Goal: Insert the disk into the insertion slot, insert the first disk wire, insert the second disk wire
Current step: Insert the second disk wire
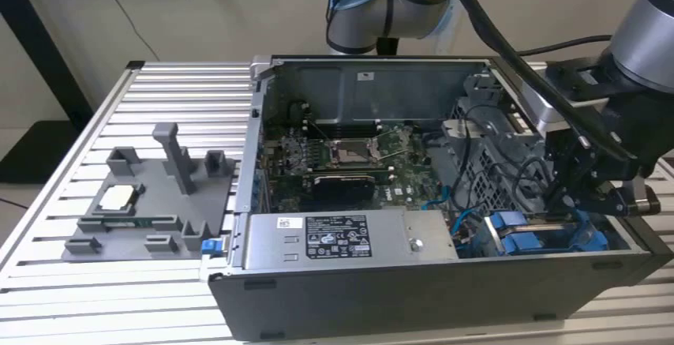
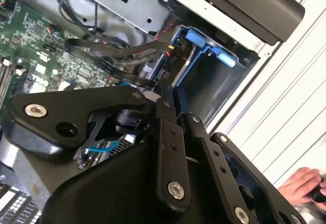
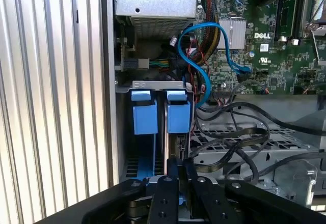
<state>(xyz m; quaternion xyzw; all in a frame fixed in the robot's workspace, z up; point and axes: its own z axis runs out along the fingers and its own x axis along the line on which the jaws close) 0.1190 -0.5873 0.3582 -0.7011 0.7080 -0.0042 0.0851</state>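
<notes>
Seen in the exterior view: one gripper (image 1: 582, 203) at right of frame, lowered into the open computer case (image 1: 421, 298); finger spread impossible to tell. One disk (image 3: 178, 114) upright in the insertion slot (image 3: 153, 147), flanked by two blue carrier tabs (image 3: 144, 113).

A robotics lab bench: an opened computer case (image 1: 443, 226) and grey fixture tray (image 1: 147, 203) sit on a slatted aluminium table (image 1: 63, 282).
</notes>
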